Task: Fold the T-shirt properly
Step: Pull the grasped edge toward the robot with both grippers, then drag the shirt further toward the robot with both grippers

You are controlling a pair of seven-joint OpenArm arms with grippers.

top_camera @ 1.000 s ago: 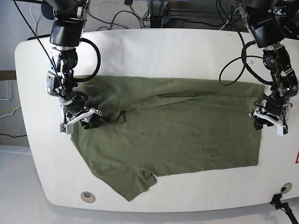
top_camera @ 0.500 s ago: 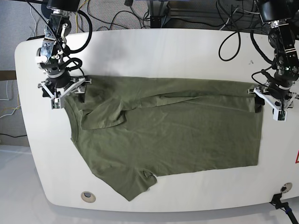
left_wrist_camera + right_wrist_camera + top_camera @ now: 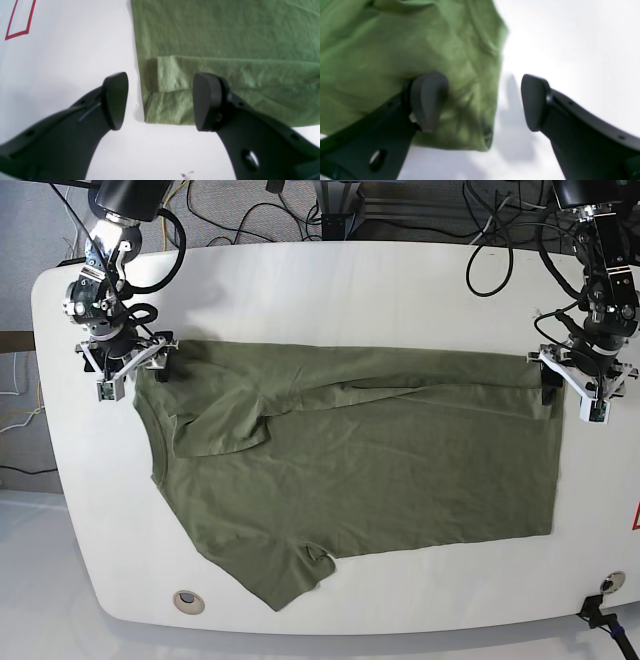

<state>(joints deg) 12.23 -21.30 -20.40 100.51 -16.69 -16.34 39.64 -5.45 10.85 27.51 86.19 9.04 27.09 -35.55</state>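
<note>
The olive-green T-shirt (image 3: 380, 470) lies flat on the white table (image 3: 350, 290), its far part folded over toward the front and one sleeve (image 3: 290, 575) pointing at the near edge. My left gripper (image 3: 570, 398) hovers at the shirt's far right corner. In the left wrist view it (image 3: 161, 101) stands open astride the doubled corner of the shirt (image 3: 172, 100). My right gripper (image 3: 132, 378) is at the far left corner. It (image 3: 481, 101) is open too, one finger (image 3: 427, 100) over the cloth (image 3: 395, 50) and the other over bare table. Neither holds anything.
Black cables (image 3: 500, 250) trail over the table's far edge behind both arms. A red marking (image 3: 636, 518) sits at the right edge, also seen as a red outline (image 3: 17, 22). A round grommet (image 3: 187, 601) is near the front left, a black clamp (image 3: 600, 610) at the front right.
Both grippers have moved a little further out and up at the shirt's far corners, and their jaws stand wider apart. The shirt lies as before.
</note>
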